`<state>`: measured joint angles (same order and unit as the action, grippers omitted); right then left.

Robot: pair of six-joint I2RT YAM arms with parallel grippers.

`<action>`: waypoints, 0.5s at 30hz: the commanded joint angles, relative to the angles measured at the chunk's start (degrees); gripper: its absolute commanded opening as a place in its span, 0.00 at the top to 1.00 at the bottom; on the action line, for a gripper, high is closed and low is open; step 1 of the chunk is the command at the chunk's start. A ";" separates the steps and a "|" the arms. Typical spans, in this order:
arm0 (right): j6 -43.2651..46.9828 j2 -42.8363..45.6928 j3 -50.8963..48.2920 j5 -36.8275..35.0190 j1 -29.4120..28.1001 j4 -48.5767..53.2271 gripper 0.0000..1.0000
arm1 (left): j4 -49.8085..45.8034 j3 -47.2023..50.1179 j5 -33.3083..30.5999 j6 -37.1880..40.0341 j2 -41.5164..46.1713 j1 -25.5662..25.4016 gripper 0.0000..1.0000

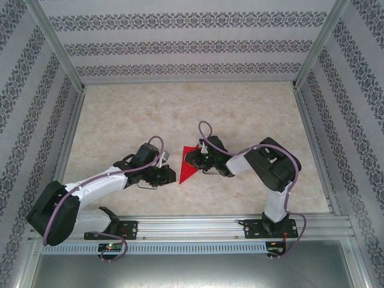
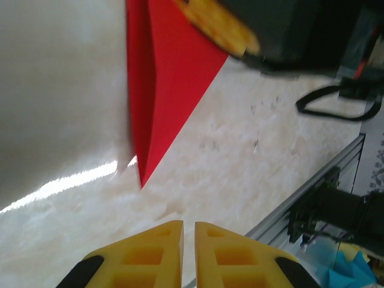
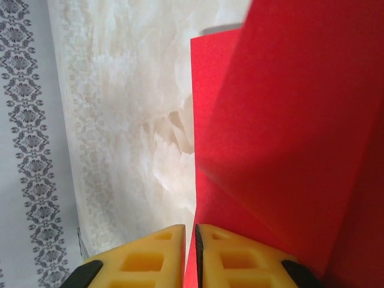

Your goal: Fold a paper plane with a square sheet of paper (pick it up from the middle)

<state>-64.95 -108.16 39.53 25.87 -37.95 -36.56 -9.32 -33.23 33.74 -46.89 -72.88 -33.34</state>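
The red sheet of paper (image 1: 187, 164) is folded into a creased, pointed triangle like a paper plane and sits mid-table, its tip toward the near rail. My right gripper (image 1: 192, 159) is slightly open around its edge. In the right wrist view the paper (image 3: 288, 120) runs down between the slightly parted yellow fingertips (image 3: 191, 231), folded layers spreading to the right. My left gripper (image 1: 168, 174) sits just left of the tip, slightly open with nothing in it. In the left wrist view its gripper (image 2: 188, 231) is short of the paper's point (image 2: 165, 78), and a right finger (image 2: 219, 27) shows at the top.
The marble-patterned table (image 1: 180, 114) stretches back to patterned walls (image 1: 186, 42). A metal rail (image 1: 210, 225) with both arm bases runs along the near edge. Aluminium frame posts (image 1: 57, 45) stand at the back corners.
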 commanded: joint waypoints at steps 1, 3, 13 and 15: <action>-3.88 -3.96 -3.16 -6.26 -2.67 9.42 0.86 | 4.66 -2.84 -0.14 -2.61 -4.94 0.53 0.85; -5.28 -3.99 -4.24 -6.86 -2.73 7.39 0.85 | 7.72 -3.42 0.56 -4.05 -7.50 0.46 0.85; -6.16 -5.57 -4.98 -5.81 -2.51 3.57 0.85 | 16.74 -3.27 -1.52 -6.21 -14.77 0.56 0.87; -6.16 -5.66 -5.08 -5.70 -2.39 3.00 0.85 | 15.32 -4.01 -2.89 -5.69 -15.93 0.56 0.87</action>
<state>-71.05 -109.30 37.54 22.90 -39.92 -43.38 3.09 -36.03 32.45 -51.57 -87.59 -33.26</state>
